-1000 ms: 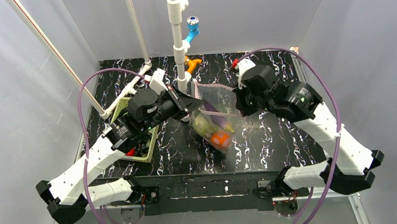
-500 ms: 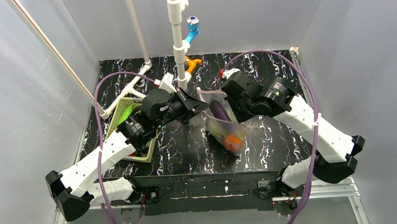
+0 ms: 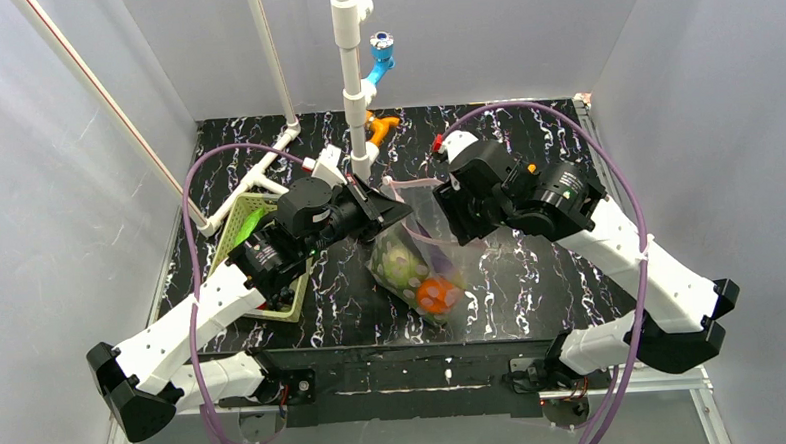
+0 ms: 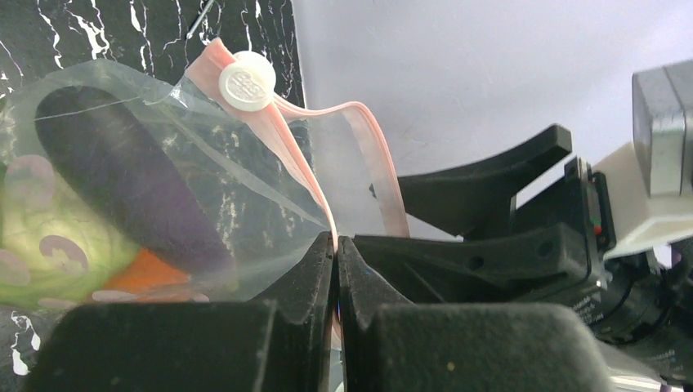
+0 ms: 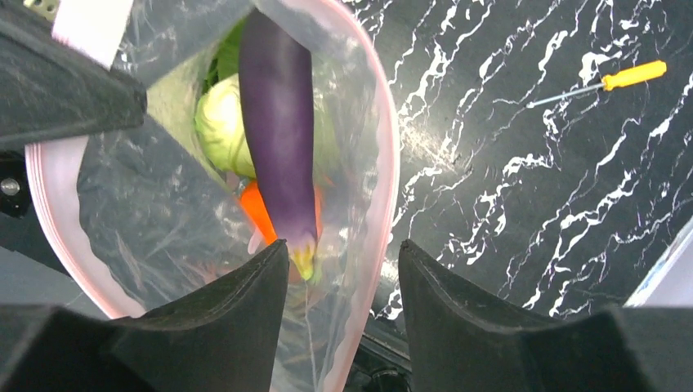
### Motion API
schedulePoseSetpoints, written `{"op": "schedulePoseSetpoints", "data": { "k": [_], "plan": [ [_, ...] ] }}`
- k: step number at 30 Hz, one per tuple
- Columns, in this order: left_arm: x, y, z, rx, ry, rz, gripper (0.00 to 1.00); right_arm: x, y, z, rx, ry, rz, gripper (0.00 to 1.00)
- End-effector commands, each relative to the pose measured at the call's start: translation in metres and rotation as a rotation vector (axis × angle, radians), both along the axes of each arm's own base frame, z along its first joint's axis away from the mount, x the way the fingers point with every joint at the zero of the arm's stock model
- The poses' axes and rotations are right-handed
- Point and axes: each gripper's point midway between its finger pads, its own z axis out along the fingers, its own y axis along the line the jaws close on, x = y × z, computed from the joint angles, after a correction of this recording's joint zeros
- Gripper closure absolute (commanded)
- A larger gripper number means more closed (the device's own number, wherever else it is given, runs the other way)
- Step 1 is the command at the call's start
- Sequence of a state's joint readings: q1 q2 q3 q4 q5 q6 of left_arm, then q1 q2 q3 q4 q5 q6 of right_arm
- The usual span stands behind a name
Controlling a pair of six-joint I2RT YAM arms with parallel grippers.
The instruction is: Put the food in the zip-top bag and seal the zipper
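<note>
My left gripper (image 4: 336, 249) is clenched on the pink zipper (image 4: 282, 135), holding the bag (image 3: 411, 271) up off the table (image 3: 532, 276). Right gripper (image 5: 342, 282) is spread, straddling the bag's rim. Food (image 5: 278, 122) is inside and the mouth gapes, so sealing is left.

1. The right gripper (image 5: 339, 269), clamped on the zip-top bag (image 3: 411, 271) a second ago, has opened. Its jaws now stand apart, with the pink zipper (image 5: 391, 147) running loose between them.
2. The right arm has stayed at the bag's right side.
3. The left gripper (image 3: 398, 210) has shifted a little toward the table's middle.
4. The bag was stretched wide between both grippers, then swung right. It now hangs back to the left from the left gripper alone.
5. The orange ball (image 3: 434, 295) inside has ended up nearer the table's near edge.
</note>
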State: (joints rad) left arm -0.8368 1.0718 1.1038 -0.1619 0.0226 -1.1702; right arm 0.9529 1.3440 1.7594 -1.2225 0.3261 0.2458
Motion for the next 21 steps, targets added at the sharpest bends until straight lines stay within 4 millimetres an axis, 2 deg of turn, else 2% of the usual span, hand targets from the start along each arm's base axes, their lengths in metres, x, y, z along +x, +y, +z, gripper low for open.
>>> {"op": "schedulePoseSetpoints", "data": {
  "k": [1,6,8,10,11,12,13,16,17,19,21],
  "plan": [
    [-0.006,0.005,0.024,-0.056,-0.057,-0.014,1.00,0.025,0.017,0.020,0.099,-0.032,0.045,0.45],
    [-0.007,0.004,0.023,-0.053,-0.046,-0.021,1.00,0.030,0.035,0.018,0.169,-0.009,0.103,0.53],
    [-0.007,0.003,0.025,-0.051,-0.047,-0.026,1.00,0.033,0.036,0.015,0.165,0.002,0.093,0.65],
    [-0.008,0.004,0.027,-0.040,-0.054,-0.029,1.00,0.034,0.035,0.015,0.159,0.007,0.078,0.88],
    [-0.009,0.006,0.027,-0.022,-0.062,-0.032,1.00,0.034,0.034,0.017,0.162,0.002,0.071,0.96],
    [-0.009,0.009,0.027,0.008,-0.075,-0.030,1.00,0.035,0.031,0.019,0.165,-0.010,0.059,0.99],
    [-0.009,0.014,0.026,0.049,-0.089,-0.030,0.92,0.036,0.027,0.022,0.167,-0.028,0.044,0.99],
    [-0.013,0.035,0.023,0.205,-0.144,-0.026,0.52,0.037,0.015,0.030,0.169,-0.073,0.005,0.99],
    [-0.015,0.042,0.023,0.243,-0.164,-0.029,0.43,0.036,0.012,0.032,0.170,-0.078,-0.001,0.99],
    [-0.023,0.057,0.028,0.289,-0.217,-0.038,0.30,0.034,0.009,0.032,0.172,-0.080,-0.011,0.99],
    [-0.031,0.073,0.034,0.329,-0.266,-0.042,0.22,0.033,0.004,0.030,0.167,-0.081,-0.028,0.99]
  ]
}}
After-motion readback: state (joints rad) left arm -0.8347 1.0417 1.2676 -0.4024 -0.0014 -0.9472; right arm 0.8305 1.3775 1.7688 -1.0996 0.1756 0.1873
